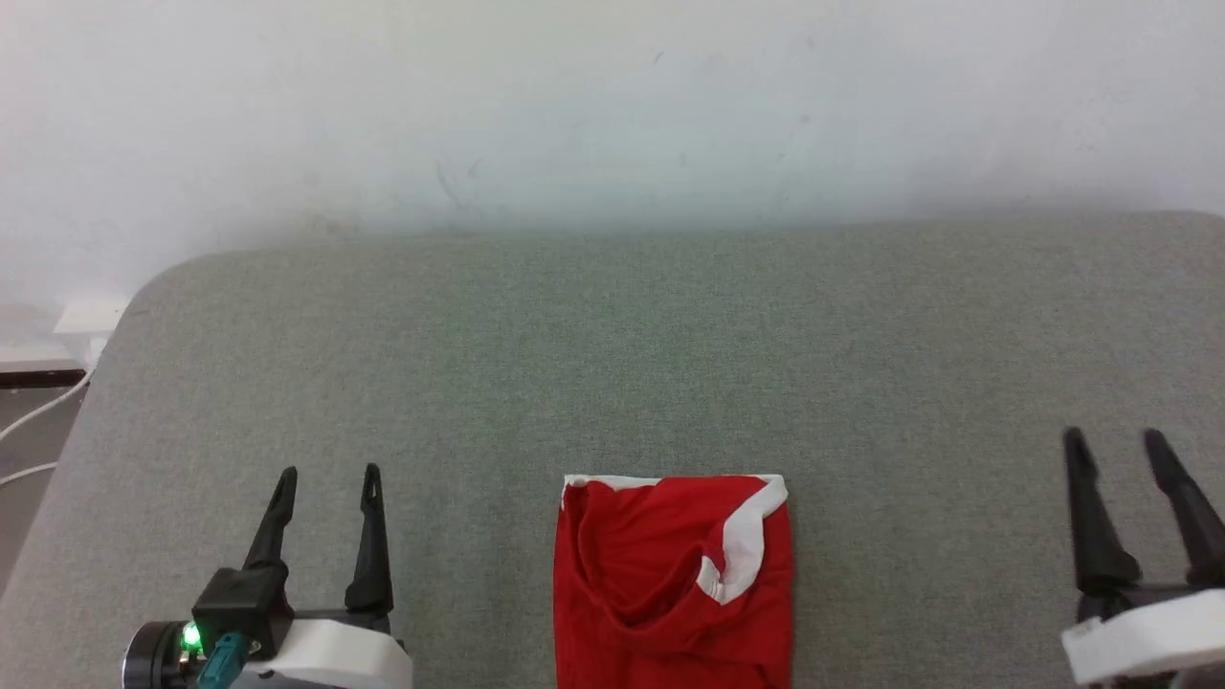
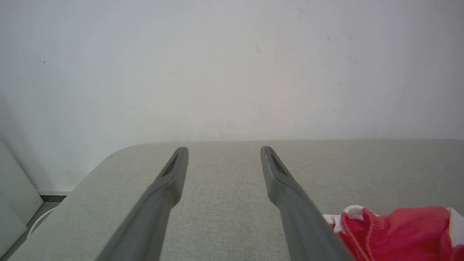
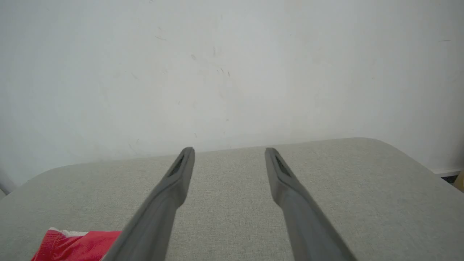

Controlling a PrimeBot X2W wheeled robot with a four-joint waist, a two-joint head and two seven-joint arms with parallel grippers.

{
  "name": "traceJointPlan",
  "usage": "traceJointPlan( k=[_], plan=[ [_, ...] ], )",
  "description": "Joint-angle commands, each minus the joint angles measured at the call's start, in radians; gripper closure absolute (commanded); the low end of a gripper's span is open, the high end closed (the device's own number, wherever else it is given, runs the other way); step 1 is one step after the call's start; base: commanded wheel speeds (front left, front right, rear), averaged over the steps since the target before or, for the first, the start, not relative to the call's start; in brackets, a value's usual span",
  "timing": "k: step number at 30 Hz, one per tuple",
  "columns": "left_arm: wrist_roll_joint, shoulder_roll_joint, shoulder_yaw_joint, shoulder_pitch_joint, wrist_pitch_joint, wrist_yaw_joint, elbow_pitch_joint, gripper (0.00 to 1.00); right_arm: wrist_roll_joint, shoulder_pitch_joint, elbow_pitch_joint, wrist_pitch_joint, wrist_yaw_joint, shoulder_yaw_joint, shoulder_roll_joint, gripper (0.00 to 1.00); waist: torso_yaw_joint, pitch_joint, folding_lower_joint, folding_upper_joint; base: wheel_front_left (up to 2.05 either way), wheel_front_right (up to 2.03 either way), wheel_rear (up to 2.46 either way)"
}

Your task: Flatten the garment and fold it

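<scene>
The garment (image 1: 660,584) is red shorts with white bands, lying as a compact rectangle at the front middle of the grey table (image 1: 612,344), its near part cut off by the frame edge. A white-edged hem curls across its right side. My left gripper (image 1: 328,474) stands open to the left of it, nothing between its fingers. To the garment's right, well apart from it, my right gripper (image 1: 1115,438) also stands open and empty. The left wrist view has the garment (image 2: 398,232) at lower right, beside the open left gripper (image 2: 224,149). In the right wrist view the garment (image 3: 76,244) sits lower left of the open right gripper (image 3: 229,149).
A white wall (image 1: 612,105) rises right behind the table's far edge. The table's rounded far-left corner (image 1: 163,277) drops to the floor, where a white socket box (image 1: 91,316) and white cables (image 1: 38,411) lie.
</scene>
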Motion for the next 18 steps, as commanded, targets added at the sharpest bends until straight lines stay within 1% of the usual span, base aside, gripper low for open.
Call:
traceJointPlan(
  k=[1,4,7,10,12,16,18],
  plan=[
    [-0.007,-0.002,0.007,0.011,-0.005,0.006,0.002,0.0,0.002,0.017,-0.01,-0.003,-0.001,-0.019,0.008,0.0,-0.002,-0.003,0.0002,0.0,0.0,0.0,0.0],
    [-0.011,-0.002,0.017,0.023,-0.005,0.013,-0.002,0.0,0.027,0.045,-0.01,0.015,-0.001,-0.059,0.018,0.0,-0.004,-0.003,0.0002,0.0,0.0,0.0,0.0],
    [-0.017,-0.006,0.025,0.032,-0.005,0.019,-0.007,0.0,0.107,0.054,0.031,0.091,-0.001,-0.096,0.024,0.0,-0.003,0.001,0.0002,0.0,0.0,0.0,0.0],
    [-0.024,-0.011,0.031,0.034,-0.005,0.02,-0.014,0.0,0.243,0.033,0.099,0.237,-0.001,-0.14,0.024,0.0,0.009,0.006,0.0002,0.0,0.0,0.0,0.0],
    [-0.025,-0.013,0.031,0.031,-0.005,0.017,-0.015,0.0,0.317,0.017,0.15,0.348,-0.001,-0.159,0.004,0.0,0.028,0.008,0.0002,0.0,0.0,0.0,0.0],
    [-0.023,-0.021,0.025,0.02,-0.005,0.011,-0.015,0.0,0.485,-0.024,0.268,0.591,-0.001,-0.187,0.012,0.0,0.072,0.019,0.0002,0.0,0.0,0.0,0.0],
    [-0.021,-0.026,0.019,0.011,-0.005,0.003,-0.01,0.0,0.544,-0.048,0.328,0.703,-0.001,-0.19,0.025,0.0,0.1,0.024,0.0002,0.0,0.0,0.0,0.0]
  ],
)
